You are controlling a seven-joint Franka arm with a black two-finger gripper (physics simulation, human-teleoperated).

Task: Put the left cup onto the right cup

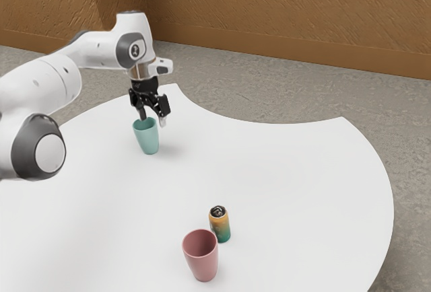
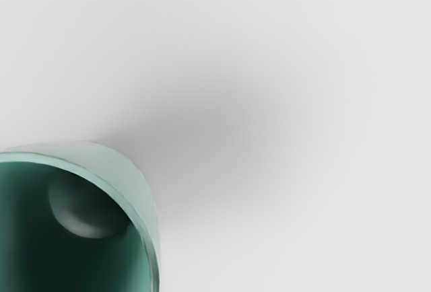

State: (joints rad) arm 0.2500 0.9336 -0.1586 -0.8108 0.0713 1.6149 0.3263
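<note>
Nearest: pink plastic cup, upright, with a small green-orange drink can just beside it. Well apart, farther back on the white round tabletop: teal plastic cup, upright. Black two-finger hand sits right over its rim, fingers spread, pinching nothing. Looks like pre-grasp. Next move: drop lower, straddle the cup wall, close, then lift.
</note>
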